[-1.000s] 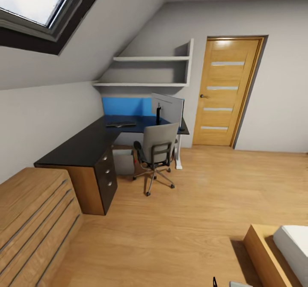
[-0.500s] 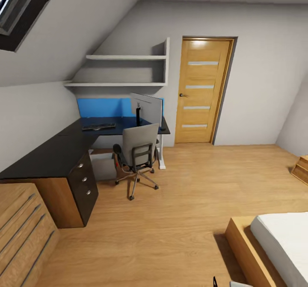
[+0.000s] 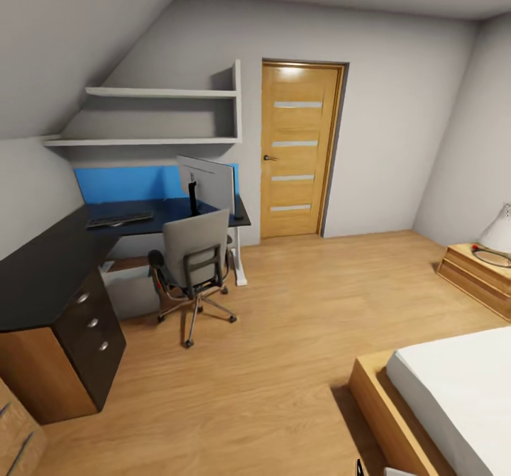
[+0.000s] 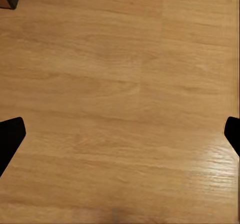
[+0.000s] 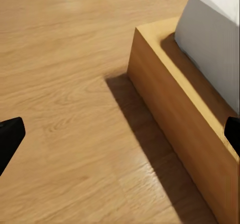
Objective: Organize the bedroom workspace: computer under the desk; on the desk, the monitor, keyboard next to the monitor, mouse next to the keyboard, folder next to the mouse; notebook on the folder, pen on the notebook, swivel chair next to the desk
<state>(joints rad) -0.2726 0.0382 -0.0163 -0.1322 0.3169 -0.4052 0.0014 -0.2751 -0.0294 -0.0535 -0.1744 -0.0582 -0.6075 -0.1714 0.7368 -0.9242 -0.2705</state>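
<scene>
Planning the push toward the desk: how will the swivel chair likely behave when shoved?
The swivel chair stands on a star base that seems to have casters, on smooth wood floor, so it probably rolls easily. A push high on the backrest may spin or tip it rather than move it straight. It looks light for its size.

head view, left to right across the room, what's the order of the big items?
Dark desk → swivel chair → wooden door → bedside table with a white lamp at the far right.
</scene>
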